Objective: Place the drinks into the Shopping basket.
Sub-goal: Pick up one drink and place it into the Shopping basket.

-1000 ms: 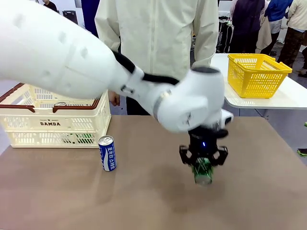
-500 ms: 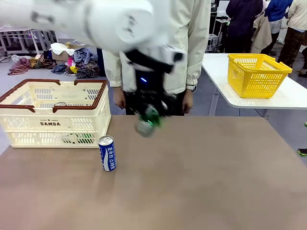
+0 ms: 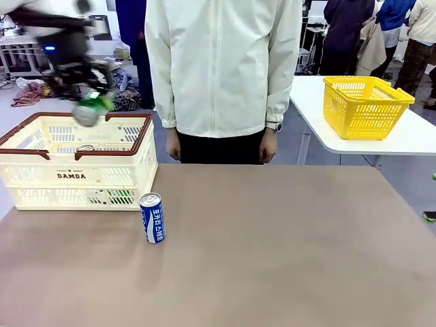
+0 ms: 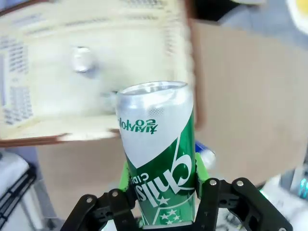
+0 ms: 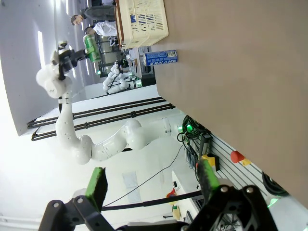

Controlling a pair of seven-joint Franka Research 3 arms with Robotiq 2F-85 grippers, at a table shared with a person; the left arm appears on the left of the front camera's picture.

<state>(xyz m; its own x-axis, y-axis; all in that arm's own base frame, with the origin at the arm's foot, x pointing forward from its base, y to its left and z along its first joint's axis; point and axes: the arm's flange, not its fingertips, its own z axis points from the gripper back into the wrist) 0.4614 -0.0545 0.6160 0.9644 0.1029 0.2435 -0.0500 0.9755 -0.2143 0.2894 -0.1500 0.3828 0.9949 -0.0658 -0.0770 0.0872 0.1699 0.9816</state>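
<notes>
The left claw [image 4: 161,197] is hanging above the Shopping basket [image 3: 144,146], over its near rim. It is gripping the green drink can [image 4: 156,154] near its base, the jaws partly closed around the body. The can's long axis is running along the fingers and is tilting, with the silver top pointing away from the claw toward the basket's slotted cream interior. The drop point is therefore lying straight ahead of the fingers and below them. Another silver can top [image 3: 85,148] is showing inside the basket.

The Pocari Sweat can [image 3: 152,218] is standing upright on the desk [image 3: 286,259], just beside the basket's near right corner and outside it. The right claw [image 5: 153,183] is gaping wide with nothing between its pads, well away from the basket. That is probably making the left arm the nearer one for the blue-and-white can too.
</notes>
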